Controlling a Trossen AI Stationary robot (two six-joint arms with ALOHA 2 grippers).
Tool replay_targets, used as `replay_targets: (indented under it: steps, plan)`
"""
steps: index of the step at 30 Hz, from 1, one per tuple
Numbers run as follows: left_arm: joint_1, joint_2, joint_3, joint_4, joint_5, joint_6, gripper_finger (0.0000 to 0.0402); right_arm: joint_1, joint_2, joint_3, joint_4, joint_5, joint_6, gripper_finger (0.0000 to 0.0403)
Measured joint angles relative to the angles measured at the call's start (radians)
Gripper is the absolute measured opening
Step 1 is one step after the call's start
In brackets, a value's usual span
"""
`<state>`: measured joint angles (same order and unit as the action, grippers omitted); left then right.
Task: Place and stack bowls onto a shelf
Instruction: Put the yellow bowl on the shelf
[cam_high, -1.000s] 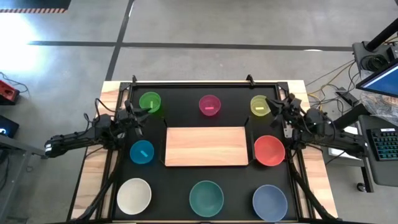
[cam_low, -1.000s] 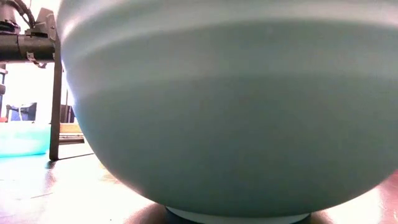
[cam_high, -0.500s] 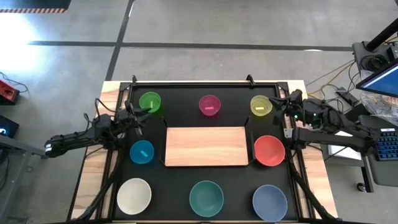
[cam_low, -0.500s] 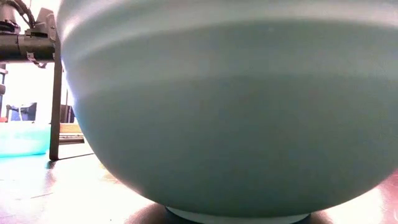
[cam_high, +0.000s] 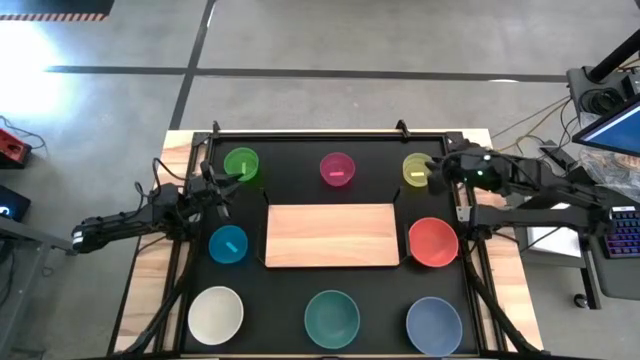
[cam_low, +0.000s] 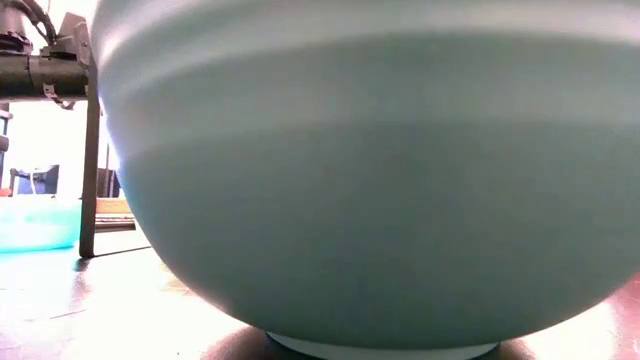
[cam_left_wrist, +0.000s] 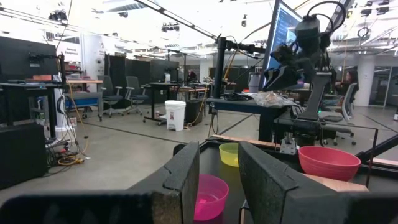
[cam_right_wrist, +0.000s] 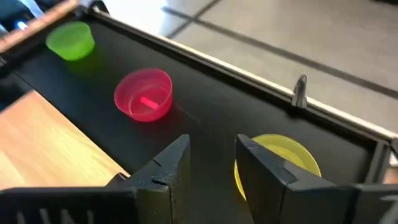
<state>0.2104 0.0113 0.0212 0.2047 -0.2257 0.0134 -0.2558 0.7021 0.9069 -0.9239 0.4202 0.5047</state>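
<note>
Hovering just beside the yellow-green bowl (cam_high: 417, 169), the right gripper (cam_high: 437, 173) has its fingers a little apart and holds nothing; in the right wrist view this bowl (cam_right_wrist: 278, 163) lies right behind one finger. A second ago this gripper was lower on the desk (cam_high: 300, 150), between the yellow-green bowl and the red bowl (cam_high: 433, 241), so it has moved toward the small bowl, and I judge that the first pick is only starting. The left gripper (cam_high: 222, 182) waits between the green bowl (cam_high: 241, 164) and the blue bowl (cam_high: 228, 244), fingers also apart and empty, and it has not moved. The shelf (cam_high: 331, 235) in the middle carries no bowl yet; the magenta bowl (cam_high: 337, 169), white bowl (cam_high: 216, 313), teal bowl (cam_high: 331, 317) and grey-blue bowl (cam_high: 434, 324) stand around it. I can read no brand or writing anywhere.
</note>
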Motion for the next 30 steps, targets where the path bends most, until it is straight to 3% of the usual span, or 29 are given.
replay_targets:
  steps: [9, 17, 30]
  plan:
    - [0.0, 0.0, 0.0, 0.0, 0.0, 0.0, 0.0095, -0.01, 0.199, 0.208, -0.133, -0.001, 0.02, 0.0132]
    - [0.0, 0.0, 0.0, -0.001, 0.0, 0.0, 0.0095, -0.151, 0.375, 0.344, -0.329, -0.009, 0.08, 0.0133]
    - [0.0, 0.0, 0.0, -0.001, 0.0, 0.0, 0.0095, -0.451, 0.536, 0.321, -0.354, -0.267, 0.018, 0.0132]
